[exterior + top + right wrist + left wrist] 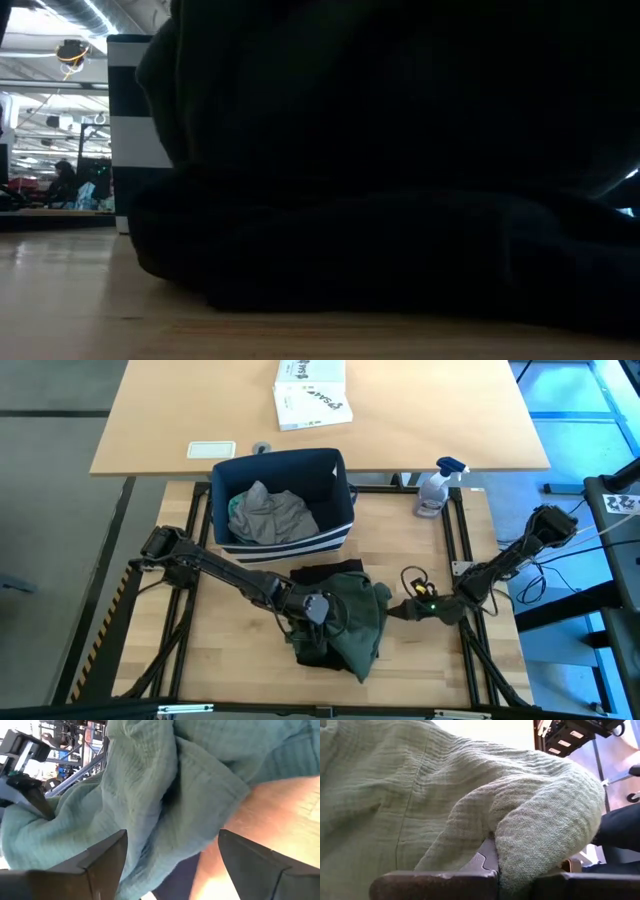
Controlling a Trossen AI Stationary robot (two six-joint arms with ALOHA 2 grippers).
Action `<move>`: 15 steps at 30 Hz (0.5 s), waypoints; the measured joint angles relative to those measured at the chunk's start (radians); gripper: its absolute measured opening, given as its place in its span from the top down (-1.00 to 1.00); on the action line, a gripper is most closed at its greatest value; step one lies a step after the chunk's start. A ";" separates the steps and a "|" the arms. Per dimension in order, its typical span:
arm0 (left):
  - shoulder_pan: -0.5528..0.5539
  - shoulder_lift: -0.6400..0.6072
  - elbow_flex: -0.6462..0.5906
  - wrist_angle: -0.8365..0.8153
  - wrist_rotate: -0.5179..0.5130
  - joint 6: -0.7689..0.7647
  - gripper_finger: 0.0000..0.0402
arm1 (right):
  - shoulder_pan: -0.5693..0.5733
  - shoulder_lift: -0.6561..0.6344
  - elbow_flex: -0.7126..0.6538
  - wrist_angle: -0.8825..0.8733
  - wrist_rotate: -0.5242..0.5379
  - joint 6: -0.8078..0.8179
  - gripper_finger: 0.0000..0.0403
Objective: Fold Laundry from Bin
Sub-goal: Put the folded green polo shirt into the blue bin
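High view, garments: the dark green garment lies bunched on the wooden table, partly over a black garment; a light grey garment sits inside the bin.
Left gripper: fingers together, clamped on a fold of the dark green garment, as its wrist view shows.
Right gripper: fingers well apart, holding nothing, just beside the green cloth's edge.
Step in hand, as a judgement: take a second hold on the green garment so it can be spread flat.
How to do it well: bring the right gripper onto a single outer edge or corner, not a bunched wad; pinch only the green layer, leaving the black one below; then draw both holds apart evenly.
Count: three garments visible, one bin, two grippers.
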 joint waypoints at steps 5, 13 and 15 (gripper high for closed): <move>-0.011 0.000 0.000 0.033 0.000 0.000 0.99 | -0.041 0.042 0.000 0.070 -0.023 -0.002 -0.55; -0.013 0.000 0.000 0.039 -0.001 0.001 0.99 | -0.060 0.138 0.000 0.162 -0.078 -0.001 -0.55; -0.013 0.000 0.000 0.039 -0.001 0.001 0.99 | -0.060 0.167 0.000 0.214 -0.074 -0.001 -0.55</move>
